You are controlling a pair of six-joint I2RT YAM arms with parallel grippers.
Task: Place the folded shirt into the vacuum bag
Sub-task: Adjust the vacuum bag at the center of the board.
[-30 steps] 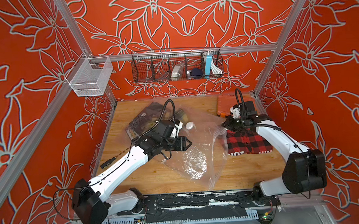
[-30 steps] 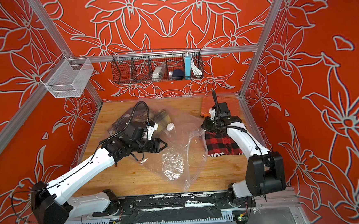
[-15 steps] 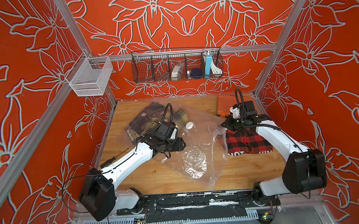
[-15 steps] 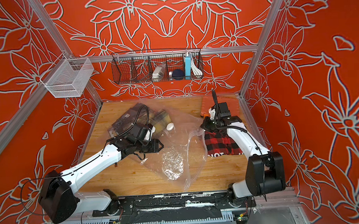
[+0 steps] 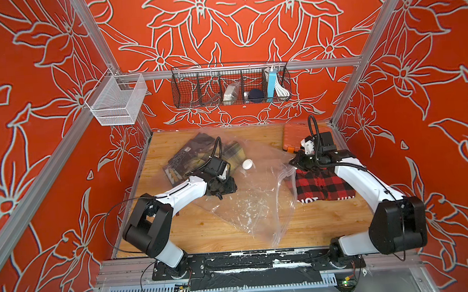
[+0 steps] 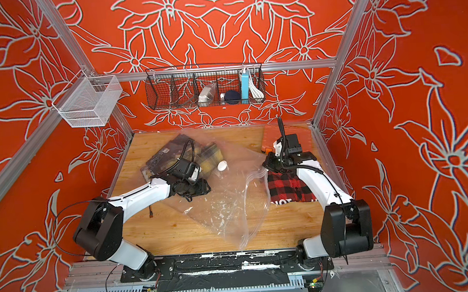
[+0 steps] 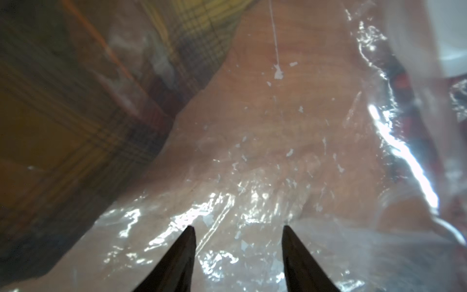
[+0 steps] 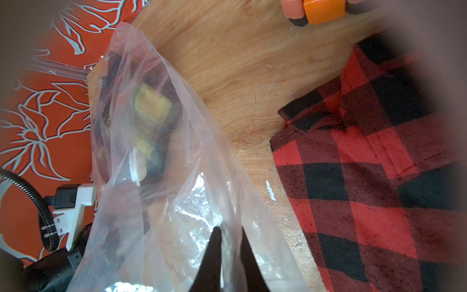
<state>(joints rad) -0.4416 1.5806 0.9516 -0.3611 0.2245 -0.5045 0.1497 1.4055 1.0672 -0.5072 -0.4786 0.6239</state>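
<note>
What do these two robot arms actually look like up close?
The left arm and right arm are alike: smooth white links between chunky black joint housings, with a black ribbed cable looping above each wrist. The left gripper and right gripper each end in two slim, dark, pointed fingers. I see no markings.

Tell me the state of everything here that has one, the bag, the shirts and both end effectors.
Vacuum bag: unzipped, mouth edge lifted, rest crumpled on the table.
Red plaid shirt: folded, on the table, outside the bag.
Yellow plaid garment: seen through the plastic, apparently inside the bag.
Left end effector: open, gripping nothing.
Right end effector: shut on the vacuum bag's edge.
</note>
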